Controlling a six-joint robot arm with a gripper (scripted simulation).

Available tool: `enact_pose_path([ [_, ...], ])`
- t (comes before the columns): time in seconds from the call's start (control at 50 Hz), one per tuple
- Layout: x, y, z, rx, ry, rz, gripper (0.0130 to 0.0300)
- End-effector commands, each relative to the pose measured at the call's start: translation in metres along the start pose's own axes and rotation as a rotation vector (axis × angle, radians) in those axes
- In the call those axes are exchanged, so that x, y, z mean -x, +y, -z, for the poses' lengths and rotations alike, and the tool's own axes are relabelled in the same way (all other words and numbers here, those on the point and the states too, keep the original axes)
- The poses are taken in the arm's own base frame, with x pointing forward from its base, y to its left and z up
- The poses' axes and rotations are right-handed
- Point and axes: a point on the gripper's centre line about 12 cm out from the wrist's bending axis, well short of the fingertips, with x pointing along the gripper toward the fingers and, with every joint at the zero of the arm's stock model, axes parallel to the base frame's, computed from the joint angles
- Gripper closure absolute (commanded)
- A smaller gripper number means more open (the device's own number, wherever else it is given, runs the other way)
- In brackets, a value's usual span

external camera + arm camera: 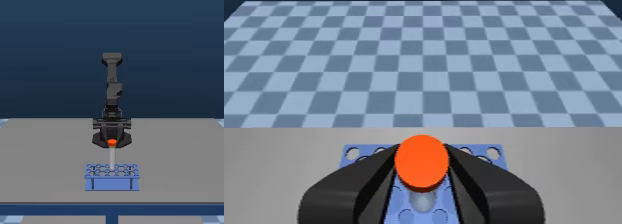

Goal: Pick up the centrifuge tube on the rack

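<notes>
The centrifuge tube [111,155] is a pale slender tube with an orange-red cap [111,143]. It hangs upright with its lower end still reaching the top of the light-blue rack [111,176]. My gripper [112,141] sits over the cap and is shut on it. In the wrist view the black fingers [357,182] press on both sides of the orange cap [421,161], and the rack [482,152] with its round holes lies below. The tube body [422,204] shows faintly under the cap.
The rack stands near the front edge of a grey table [45,160]. The black arm [112,85] rises behind the gripper. A blue checkered floor [423,65] spreads beyond the table in the wrist view.
</notes>
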Motion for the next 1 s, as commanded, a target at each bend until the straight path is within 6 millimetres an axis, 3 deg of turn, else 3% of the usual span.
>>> enact_pose_path([
  [0.02,0.0005,-0.0001,-0.0008,0.002,0.001,0.001,0.0300],
  [1.0,0.0033,0.0001,-0.0056,0.002,0.001,-0.001,0.0300],
])
